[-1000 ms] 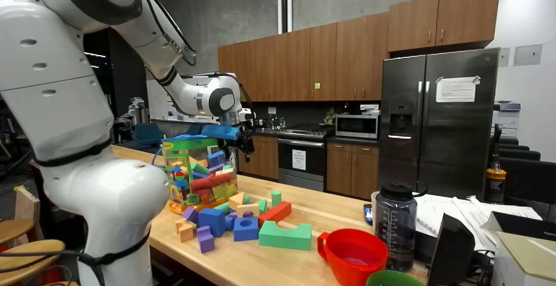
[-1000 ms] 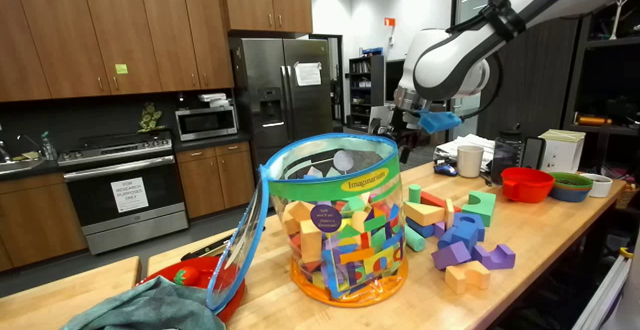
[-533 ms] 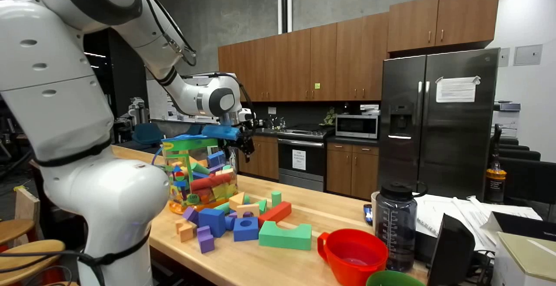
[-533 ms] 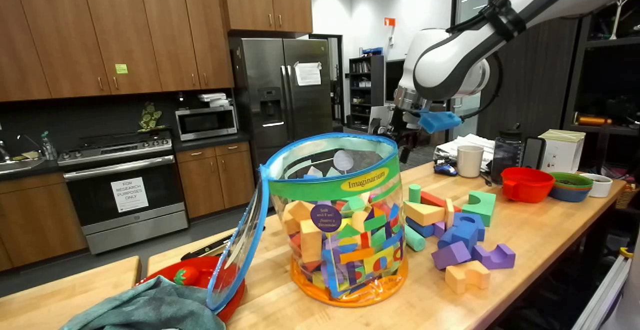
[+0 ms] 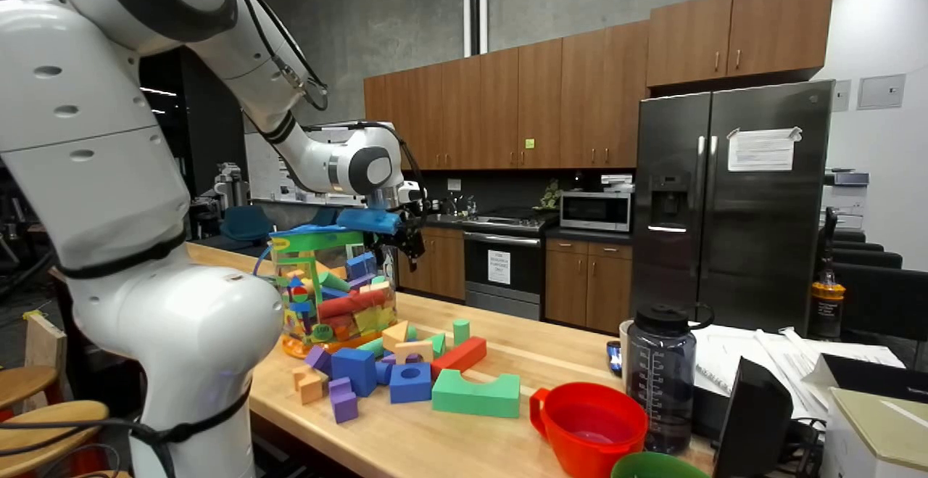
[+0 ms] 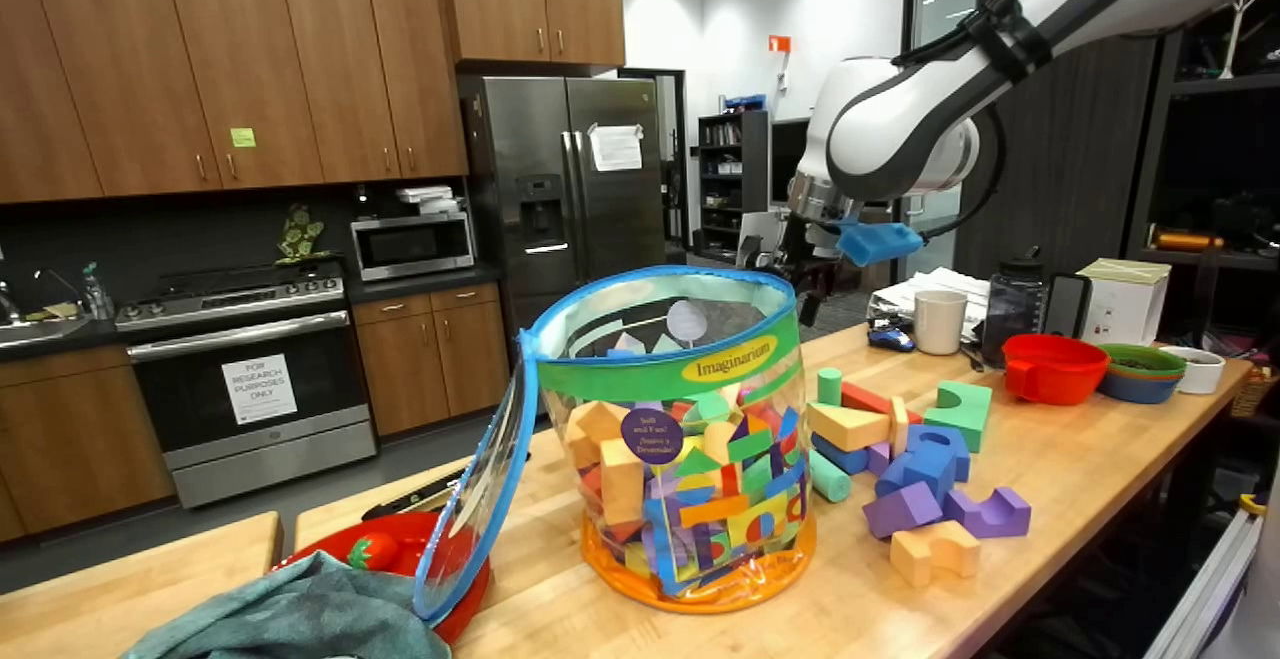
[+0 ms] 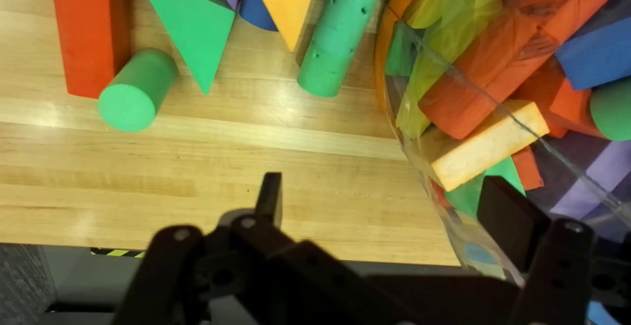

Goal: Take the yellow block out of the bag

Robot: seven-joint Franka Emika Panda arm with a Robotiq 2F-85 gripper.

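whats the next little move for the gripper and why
Probably ease the open gripper sideways, fully over the open-topped bag: in the wrist view one finger lines up with the table, the other with the bag, so closing here might pinch the bag's side. Yellow pieces show inside.

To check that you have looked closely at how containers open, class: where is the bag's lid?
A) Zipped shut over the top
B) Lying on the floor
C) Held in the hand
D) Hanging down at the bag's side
D: in an exterior view, the lid hangs beside the bag, leaving its top open.
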